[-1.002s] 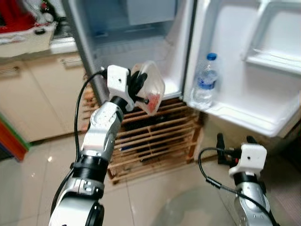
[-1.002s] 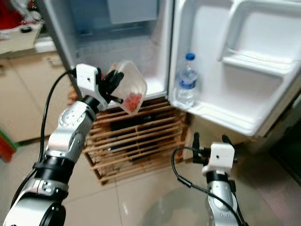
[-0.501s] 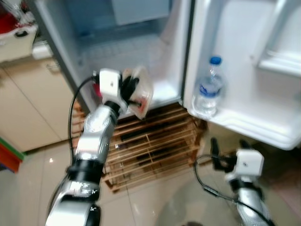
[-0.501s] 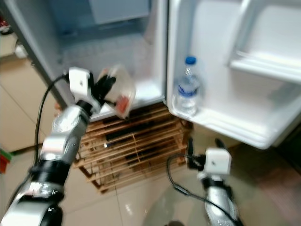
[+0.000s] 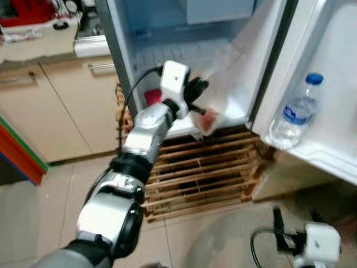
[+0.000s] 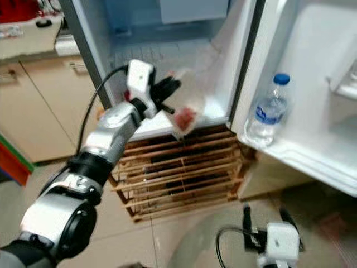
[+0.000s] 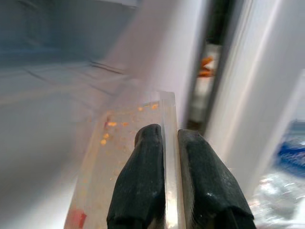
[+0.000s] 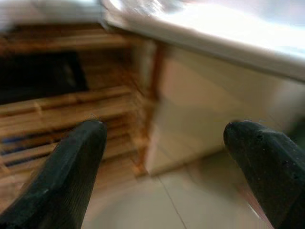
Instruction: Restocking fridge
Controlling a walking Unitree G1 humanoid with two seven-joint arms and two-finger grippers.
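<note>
From the head camera, the left gripper (image 5: 196, 96) holds a clear plastic container (image 5: 215, 106) with red bits of food at the mouth of the open fridge (image 5: 167, 33), just above its bottom ledge, while a water bottle (image 5: 291, 114) stands in the door shelf (image 5: 329, 159). The left wrist view shows its fingers (image 7: 143, 181) pinched tight on the container's rim. The right wrist view shows the right gripper (image 8: 167, 157) hanging low with fingers spread wide and empty, near the wooden crate (image 8: 57, 105).

Both eye views look down from the head into the open fridge (image 5: 223, 50). Each wrist view looks close along its fingers, 1 inside the fridge, 1 at the wooden crate (image 8: 57, 100).
</note>
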